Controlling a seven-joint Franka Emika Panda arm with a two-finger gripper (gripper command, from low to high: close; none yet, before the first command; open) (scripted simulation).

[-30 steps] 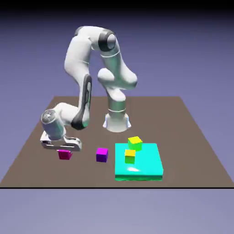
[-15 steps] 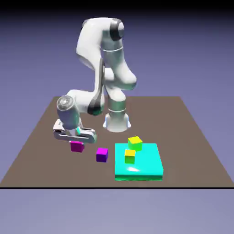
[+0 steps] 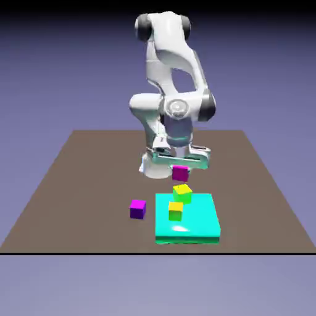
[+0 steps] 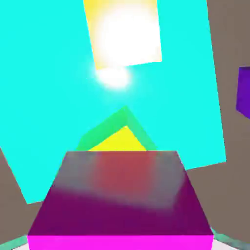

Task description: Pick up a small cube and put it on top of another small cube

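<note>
While the white robot arm (image 3: 165, 52) is reaching forward from its base, its fingers (image 3: 180, 165) are gripping the small magenta-pink cube (image 3: 180, 173) and holding it up in the air. In the exterior view, the pink cube is hanging over the far part of a bright cyan slab (image 3: 200, 219), appearing directly above a yellow-green cube (image 3: 182, 194). That yellow-green cube is resting on the slab close to its far edge, sitting turned so that a corner is pointing forward. A second cube (image 3: 176, 212), orange-yellow on top and green in front, is standing on the slab nearer its near edge and toward its edge on the exterior view's left. The slab is lying on a brown desk (image 3: 80, 185), close to the desk's near edge and a little to the exterior view's right of the middle. Beside the slab, apart from its edge on the exterior view's left, a darker purple cube (image 3: 137, 209) is sitting directly on the desk. In the hand view, the pink cube is filling the lower middle, partly covering the yellow-green cube and hiding the fingertips. The second cube is showing at the top with a white glare washing over it, and the purple cube is peeking in at the right side.
</note>
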